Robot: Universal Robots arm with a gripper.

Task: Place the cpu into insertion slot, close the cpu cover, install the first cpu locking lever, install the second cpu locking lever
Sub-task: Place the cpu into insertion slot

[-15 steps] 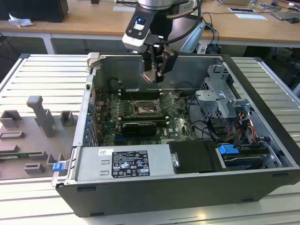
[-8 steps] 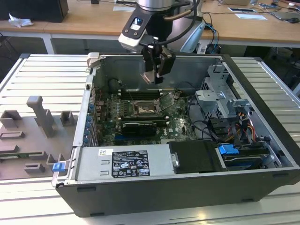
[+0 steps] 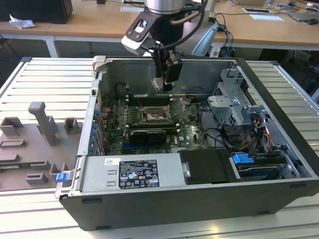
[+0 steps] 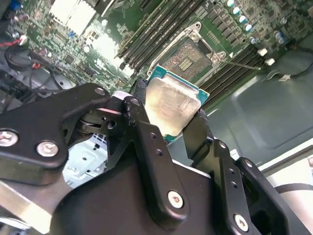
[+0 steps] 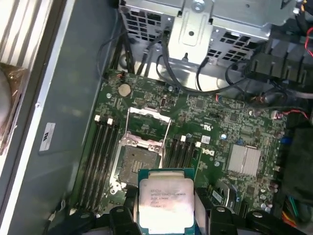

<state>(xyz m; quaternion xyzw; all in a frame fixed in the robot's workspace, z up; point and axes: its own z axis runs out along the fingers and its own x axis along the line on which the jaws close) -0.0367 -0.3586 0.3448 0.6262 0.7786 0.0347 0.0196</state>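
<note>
Well, the gripper (image 3: pixel 166 85) hangs inside the open case (image 3: pixel 149 206), over the far part of the green board (image 3: pixel 189 127) and close to the case's far wall. Its two black fingers (image 4: pixel 142 117) are drawn in on the cpu (image 4: pixel 173 105) and pinch it by two opposite edges, so the gap between them is just the chip's width. In both wrist views the cpu (image 5: pixel 166 203) shows its pale metal face with a thin teal-green border. It is up in the air, clear of the board, touching nothing but the fingers.

The slot (image 5: pixel 134 164) lies below on the board, its dark centre uncovered inside a silver rim. In the first wrist view it shows just past the chip's edge. In the exterior view the slot (image 3: pixel 152 115) sits mid-board, a little nearer than the gripper.

The cover (image 5: pixel 149 114) is swung back open on the side of the slot toward the drive cage (image 3: pixel 232 107), and green board shows through its window. Long memory slots (image 5: pixel 100 156) run along both sides of the slot, and a coin battery (image 5: pixel 125 89) sits just beyond the cover.

The drive cage fills the case on the exterior view's right. A power supply (image 3: pixel 132 173) with a white label lies along the near wall. The case rests on a slatted metal table (image 3: pixel 45 79), with a grey fixture block (image 3: pixel 35 144) beside it on the exterior view's left.
</note>
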